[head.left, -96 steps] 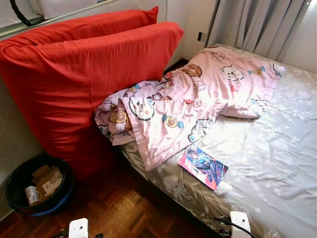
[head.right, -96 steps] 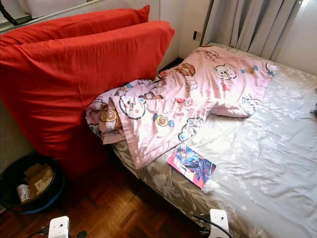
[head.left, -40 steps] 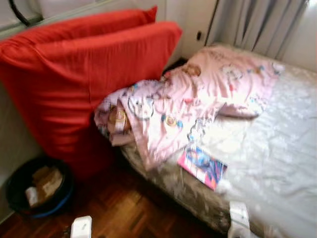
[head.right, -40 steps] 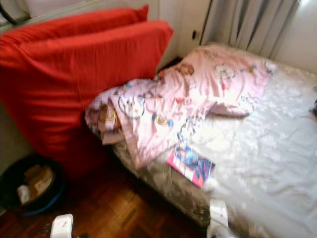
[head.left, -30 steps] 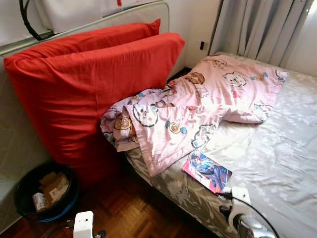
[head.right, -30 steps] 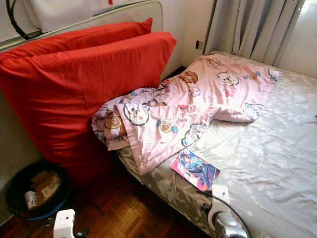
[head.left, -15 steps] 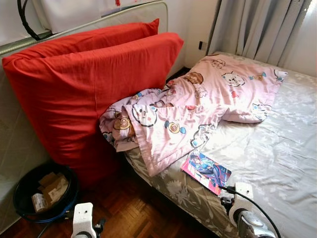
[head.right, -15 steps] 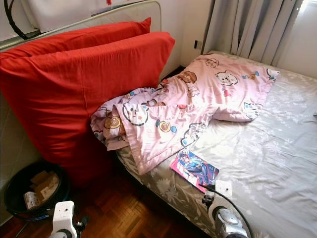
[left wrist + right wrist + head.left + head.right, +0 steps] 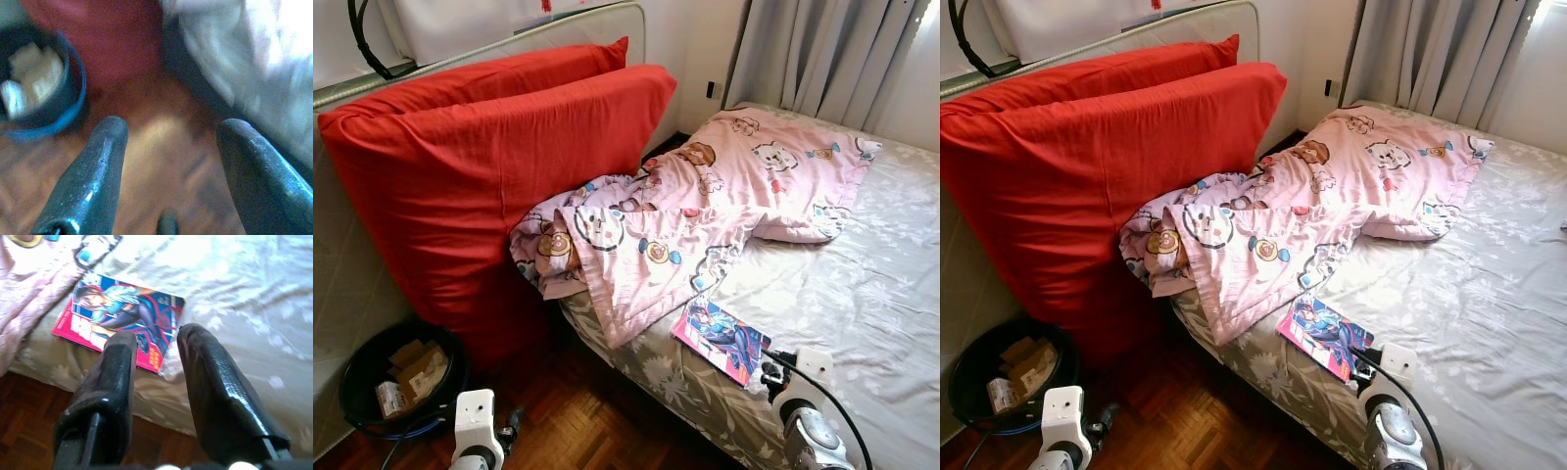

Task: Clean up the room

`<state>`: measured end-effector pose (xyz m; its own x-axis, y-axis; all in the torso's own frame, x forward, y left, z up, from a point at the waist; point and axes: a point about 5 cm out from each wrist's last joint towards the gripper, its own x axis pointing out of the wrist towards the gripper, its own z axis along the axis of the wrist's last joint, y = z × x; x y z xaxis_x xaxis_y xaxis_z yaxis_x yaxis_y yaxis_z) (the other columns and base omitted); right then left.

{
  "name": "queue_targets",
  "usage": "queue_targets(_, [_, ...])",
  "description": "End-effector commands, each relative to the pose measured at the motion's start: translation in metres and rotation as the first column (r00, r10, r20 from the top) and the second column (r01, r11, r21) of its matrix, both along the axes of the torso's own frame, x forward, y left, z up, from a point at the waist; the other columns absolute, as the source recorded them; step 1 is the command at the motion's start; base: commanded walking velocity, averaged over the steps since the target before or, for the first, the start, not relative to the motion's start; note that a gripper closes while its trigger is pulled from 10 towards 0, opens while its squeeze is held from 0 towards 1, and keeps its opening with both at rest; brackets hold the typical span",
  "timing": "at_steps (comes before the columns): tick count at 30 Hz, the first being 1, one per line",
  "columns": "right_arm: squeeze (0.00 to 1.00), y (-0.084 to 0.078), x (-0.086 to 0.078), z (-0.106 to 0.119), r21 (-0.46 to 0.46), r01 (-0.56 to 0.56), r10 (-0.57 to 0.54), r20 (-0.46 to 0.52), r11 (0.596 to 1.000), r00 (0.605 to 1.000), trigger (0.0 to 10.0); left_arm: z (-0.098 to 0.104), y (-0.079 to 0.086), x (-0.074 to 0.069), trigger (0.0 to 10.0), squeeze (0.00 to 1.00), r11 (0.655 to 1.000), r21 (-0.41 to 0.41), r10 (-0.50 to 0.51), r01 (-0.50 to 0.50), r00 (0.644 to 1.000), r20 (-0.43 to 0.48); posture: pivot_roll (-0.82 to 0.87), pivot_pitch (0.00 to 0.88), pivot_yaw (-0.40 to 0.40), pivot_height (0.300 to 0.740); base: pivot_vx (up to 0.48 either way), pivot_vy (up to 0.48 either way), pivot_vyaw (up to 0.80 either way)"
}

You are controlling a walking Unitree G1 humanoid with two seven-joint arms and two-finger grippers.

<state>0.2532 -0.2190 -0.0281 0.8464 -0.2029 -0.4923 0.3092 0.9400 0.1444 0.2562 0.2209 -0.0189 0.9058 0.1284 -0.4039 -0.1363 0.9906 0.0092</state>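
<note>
Your left wrist view is smeared: the bin [image 9: 36, 83] and its contents read only as pale blobs. The pink blanket [image 9: 705, 211] covers the bed's [image 9: 871, 294] head end and lies beside the comic. Both arms are cut off by the eye views' bottom edge.

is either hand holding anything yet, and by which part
Nothing is held. The right hand is open at the comic book near the bed's edge; the left hand is open over the floor.

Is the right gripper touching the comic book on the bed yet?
Cannot tell. In the right wrist view the right gripper overlaps the comic book's corner with its fingers parted, but no plain contact or gap shows.
</note>
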Motion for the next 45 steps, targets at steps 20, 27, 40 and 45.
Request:
queue_targets(20, [0.0,-0.018,0.058,0.093,-0.228,0.0,0.115,0.492,0.974,0.863,10.0,0.098,-0.009,0.07,10.0,0.0,0.991,0.129,-0.1,0.042,0.873,0.477,0.0,0.0,0.005,0.74,0.0,0.0,0.0])
queue_targets(27, [0.0,-0.011,0.063,0.105,-0.232,-0.003,0.136,0.563,0.973,0.815,10.0,0.097,-0.009,0.067,10.0,0.0,0.986,0.158,-0.129,0.061,0.872,0.472,0.0,0.0,0.016,0.74,0.0,0.0,0.0])
queue_targets(40, [0.0,-0.016,0.051,0.078,-0.152,0.022,0.049,0.446,0.988,0.894,10.0,0.068,-0.001,0.054,10.0,0.0,0.995,0.086,-0.07,0.044,0.94,0.333,0.01,0.0,0.01,0.74,0.0,0.0,0.0])
queue_targets(45, [0.0,-0.016,0.025,0.035,-0.121,-0.02,0.044,0.2,0.992,0.979,10.0,0.026,0.002,0.026,10.0,0.0,0.998,0.046,-0.036,0.031,0.994,0.101,0.01,0.0,0.0,0.74,0.0,0.0,0.0])
